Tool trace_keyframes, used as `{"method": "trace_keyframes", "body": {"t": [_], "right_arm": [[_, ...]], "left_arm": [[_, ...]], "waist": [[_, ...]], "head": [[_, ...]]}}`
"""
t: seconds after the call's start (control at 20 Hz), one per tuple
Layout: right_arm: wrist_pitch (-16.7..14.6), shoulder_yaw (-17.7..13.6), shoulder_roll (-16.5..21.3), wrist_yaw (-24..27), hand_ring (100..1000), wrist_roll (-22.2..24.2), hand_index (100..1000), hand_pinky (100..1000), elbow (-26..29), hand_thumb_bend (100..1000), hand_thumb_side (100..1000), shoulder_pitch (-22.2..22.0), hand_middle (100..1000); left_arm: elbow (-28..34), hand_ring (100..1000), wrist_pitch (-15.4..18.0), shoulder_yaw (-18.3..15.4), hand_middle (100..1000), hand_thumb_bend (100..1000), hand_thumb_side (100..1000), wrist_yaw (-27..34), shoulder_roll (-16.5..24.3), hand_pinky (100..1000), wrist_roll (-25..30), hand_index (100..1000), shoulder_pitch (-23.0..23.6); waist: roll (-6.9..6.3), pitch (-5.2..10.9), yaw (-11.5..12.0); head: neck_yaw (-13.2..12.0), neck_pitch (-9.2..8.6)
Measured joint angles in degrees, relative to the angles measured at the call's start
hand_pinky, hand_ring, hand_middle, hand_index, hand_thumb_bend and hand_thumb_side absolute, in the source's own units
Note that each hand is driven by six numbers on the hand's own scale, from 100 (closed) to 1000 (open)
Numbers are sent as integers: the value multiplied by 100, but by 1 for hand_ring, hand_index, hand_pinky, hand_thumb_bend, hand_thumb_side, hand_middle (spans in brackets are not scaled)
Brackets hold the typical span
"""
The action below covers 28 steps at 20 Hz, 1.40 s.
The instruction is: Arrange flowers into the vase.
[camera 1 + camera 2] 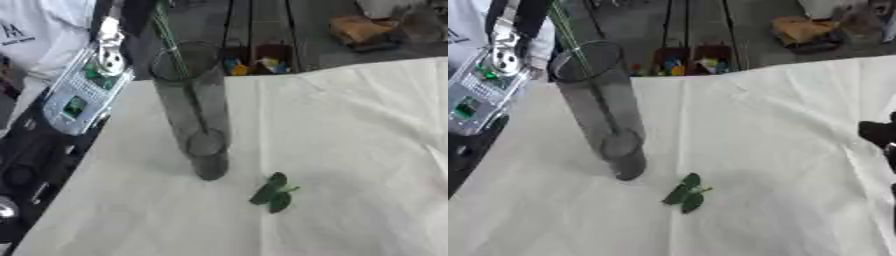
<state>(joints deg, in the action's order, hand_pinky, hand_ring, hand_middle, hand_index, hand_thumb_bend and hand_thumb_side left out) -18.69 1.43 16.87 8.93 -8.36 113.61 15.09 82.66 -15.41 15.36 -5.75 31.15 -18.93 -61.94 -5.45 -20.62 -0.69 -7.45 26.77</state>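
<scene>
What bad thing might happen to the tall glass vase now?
1. The vase is tall and narrow, and green stems already lean out of its top, so a bump from an arm could tip it over.
2. The loose green leaves on the white table cover lie close to the vase's base; reaching for them might knock it.
3. The right hand shows only at the edge.

A tall, clear grey-tinted glass vase stands upright on the white-covered table, left of the middle. Thin green stems stand inside it and rise out of its open mouth, leaning toward the far left. Just near and right of the vase's base, apart from it, a small sprig of dark green leaves lies flat on the cloth.
</scene>
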Motion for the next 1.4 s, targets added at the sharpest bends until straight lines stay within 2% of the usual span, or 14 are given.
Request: {"method": "trace_keyframes", "body": {"t": [0.5, 0.85, 1.4], "right_arm": [[14, -1, -3, 0, 738, -13, 769, 798, 0, 100, 1000, 0, 594], [20, -1, -5, 0, 739, -11, 770, 800, 0, 100, 1000, 0, 594], [38, -1, -5, -1, 740, -10, 771, 802, 0, 100, 1000, 0, 593]], "left_arm": [[72, 809, 111, 41, 779, 100, 970, -363, 20, 558, 112, 665, 92], [76, 832, 128, 73, 803, 100, 1000, -455, 20, 590, 235, 736, 137], [45, 871, 56, 136, 848, 100, 1000, -772, 73, 682, 800, 805, 166]], "waist": [[22, 0, 3], [24, -1, 5], [25, -2, 26]], "head": [[1, -20], [1, -22], [5, -23]]}}
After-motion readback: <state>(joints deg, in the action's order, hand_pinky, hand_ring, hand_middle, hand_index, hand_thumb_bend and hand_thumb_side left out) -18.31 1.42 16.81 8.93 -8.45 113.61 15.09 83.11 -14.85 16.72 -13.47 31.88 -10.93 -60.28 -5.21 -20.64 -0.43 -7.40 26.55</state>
